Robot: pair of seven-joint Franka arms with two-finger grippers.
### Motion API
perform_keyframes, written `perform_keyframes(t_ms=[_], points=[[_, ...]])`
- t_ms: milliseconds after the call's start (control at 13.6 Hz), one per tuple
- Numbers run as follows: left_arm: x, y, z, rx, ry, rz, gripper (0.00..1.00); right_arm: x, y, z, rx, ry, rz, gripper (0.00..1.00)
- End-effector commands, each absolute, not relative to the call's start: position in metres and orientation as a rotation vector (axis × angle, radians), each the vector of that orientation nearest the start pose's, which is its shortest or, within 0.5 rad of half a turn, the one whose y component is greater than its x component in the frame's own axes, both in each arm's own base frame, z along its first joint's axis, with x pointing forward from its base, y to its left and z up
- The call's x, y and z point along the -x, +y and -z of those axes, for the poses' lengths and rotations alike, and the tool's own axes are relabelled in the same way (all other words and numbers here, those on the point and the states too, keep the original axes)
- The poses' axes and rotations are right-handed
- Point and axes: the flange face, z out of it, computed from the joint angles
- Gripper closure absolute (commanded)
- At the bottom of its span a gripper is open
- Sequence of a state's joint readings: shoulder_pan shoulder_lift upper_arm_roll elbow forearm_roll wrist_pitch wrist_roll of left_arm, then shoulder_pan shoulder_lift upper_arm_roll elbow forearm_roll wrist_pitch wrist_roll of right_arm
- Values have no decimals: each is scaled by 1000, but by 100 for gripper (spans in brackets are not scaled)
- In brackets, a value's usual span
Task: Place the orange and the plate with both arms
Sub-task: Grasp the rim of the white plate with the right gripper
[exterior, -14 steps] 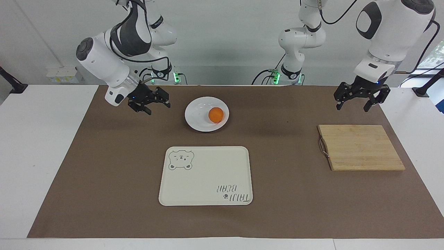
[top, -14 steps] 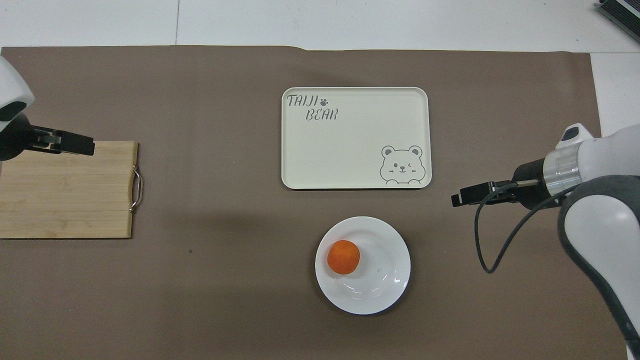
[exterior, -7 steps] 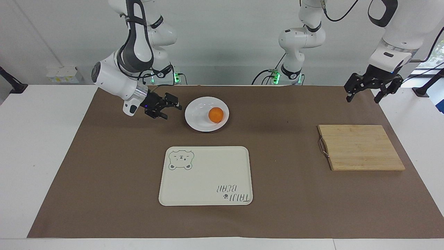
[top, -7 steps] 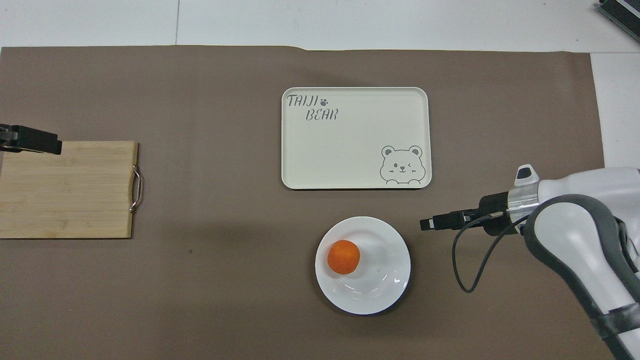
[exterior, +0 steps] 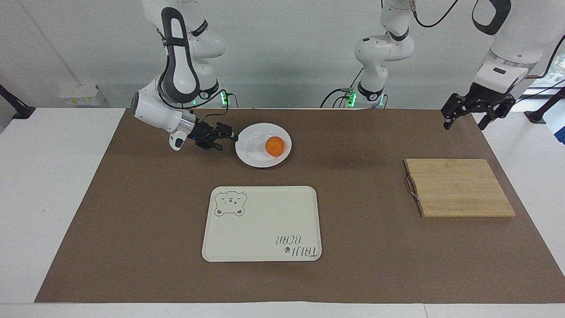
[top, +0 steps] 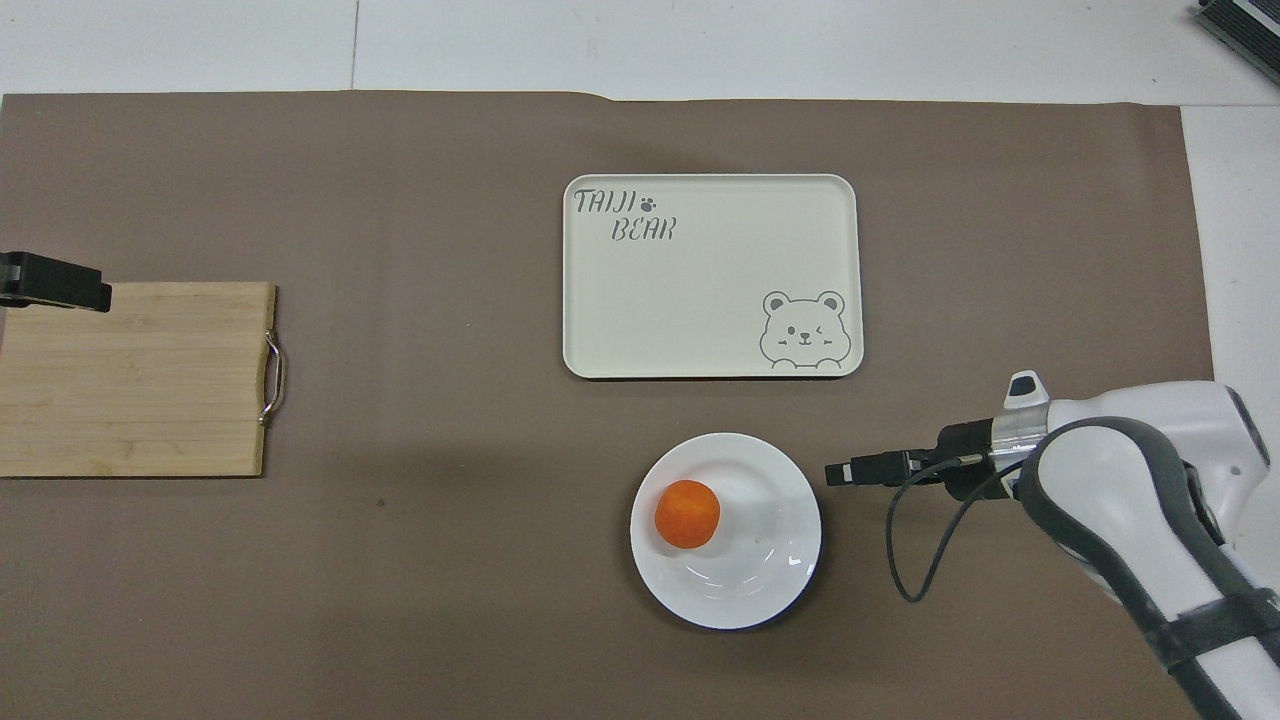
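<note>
right gripper low, just beside the plate near the robots' edge, fingers wide apart, nothing held, lined up for a rim grab I'd guess | orange on plate | tray mid-table, probably the drop spot | left gripper open, empty, waiting over the corner by the cutting board

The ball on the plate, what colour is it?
Bright orange; the overhead view shows it best.

Plate rim open all round; tray near, well apart from board.
</note>
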State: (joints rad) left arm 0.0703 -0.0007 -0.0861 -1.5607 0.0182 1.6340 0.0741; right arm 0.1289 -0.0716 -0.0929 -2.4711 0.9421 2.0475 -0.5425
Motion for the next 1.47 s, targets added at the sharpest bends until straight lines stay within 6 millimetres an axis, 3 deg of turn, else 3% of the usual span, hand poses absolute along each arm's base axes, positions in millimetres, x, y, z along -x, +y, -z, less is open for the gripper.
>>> perform_keyframes(t_ms=[0,660,1100,1173,1247,1393], points=[[-554,-4,-641,3108,109,47,0,-423,59,-286,2291,10,-127,0],[-549,-14,-645,3117,143,42,0,-409,69,-262,2228,132,-133,0],[-549,-8,-645,3117,126,42,0,-403,95,-254,2222,146,-136,0],[-550,-8,-644,3116,126,40,0,-403,93,-253,2222,150,-134,13],[-550,-9,-644,3116,128,40,0,-403,92,-252,2223,151,-135,33],[-549,-10,-645,3117,131,42,0,-403,91,-253,2222,157,-133,54]])
